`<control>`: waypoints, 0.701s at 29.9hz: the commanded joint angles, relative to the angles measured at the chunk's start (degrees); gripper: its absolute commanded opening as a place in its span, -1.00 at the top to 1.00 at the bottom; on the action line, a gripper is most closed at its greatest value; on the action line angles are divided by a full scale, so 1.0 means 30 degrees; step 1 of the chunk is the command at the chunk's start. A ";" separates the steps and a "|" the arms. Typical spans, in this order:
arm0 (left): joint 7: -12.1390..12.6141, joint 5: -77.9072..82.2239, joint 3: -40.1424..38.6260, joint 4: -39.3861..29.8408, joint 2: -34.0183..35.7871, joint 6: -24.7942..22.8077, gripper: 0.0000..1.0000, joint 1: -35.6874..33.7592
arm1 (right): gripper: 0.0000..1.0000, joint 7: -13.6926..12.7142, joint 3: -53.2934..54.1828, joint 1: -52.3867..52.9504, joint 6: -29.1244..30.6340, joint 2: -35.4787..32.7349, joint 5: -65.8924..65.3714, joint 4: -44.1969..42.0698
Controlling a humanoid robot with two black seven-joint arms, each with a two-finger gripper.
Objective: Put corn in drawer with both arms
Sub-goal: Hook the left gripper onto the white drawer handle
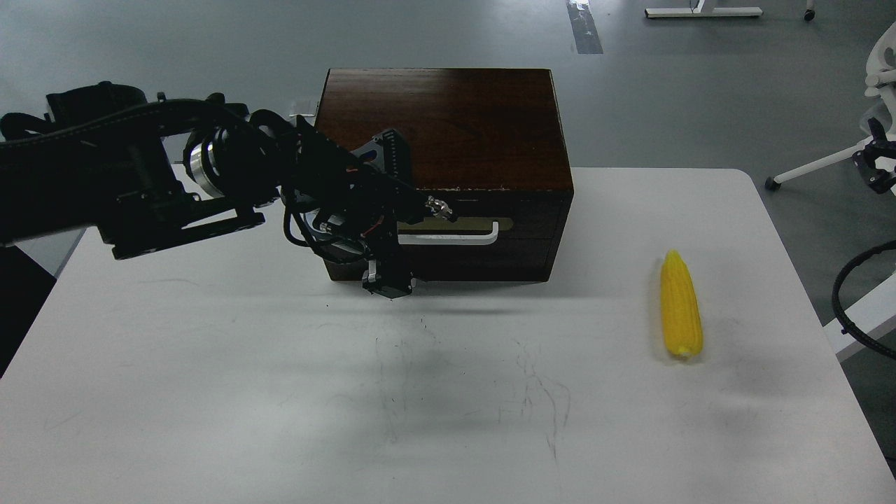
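Corn (681,306) lying flat at right of frame on white table (280,420), well apart from shut drawer (483,238) at centre, left gripper (413,241) spread at handle (455,238).

**Where things stand around the left gripper**

The left gripper (413,241) is at the front of the box (441,126), at the left end of the drawer (483,234). One finger is above the handle (455,236) and the other is below it. The handle runs to the right from between the jaws. The box stands behind the jaws, on the far middle part of the table. The corn (680,306) lies on the table well to the right of the jaws and a little nearer to the viewer, apart from the box. Its pointed end is toward the far side. The left arm (126,182) comes from the left side, above the table.
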 commanded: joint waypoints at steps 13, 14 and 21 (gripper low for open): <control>-0.0095 0.0150 0.0066 -0.0378 -0.0320 0.0001 -0.69 0.0310 | -1.00 -0.0001 -0.0001 0.0000 0.0000 -0.0122 -0.0001 -0.0261; -0.0125 0.0150 0.0066 -0.0378 -0.0320 0.0001 -0.69 0.0310 | -1.00 -0.0001 -0.0001 0.0000 0.0000 -0.0151 -0.0001 -0.0290; -0.0435 0.0150 0.0066 -0.0553 -0.0437 0.0001 -0.69 0.0339 | -1.00 -0.0001 -0.0001 0.0000 0.0000 -0.0239 -0.0001 -0.0261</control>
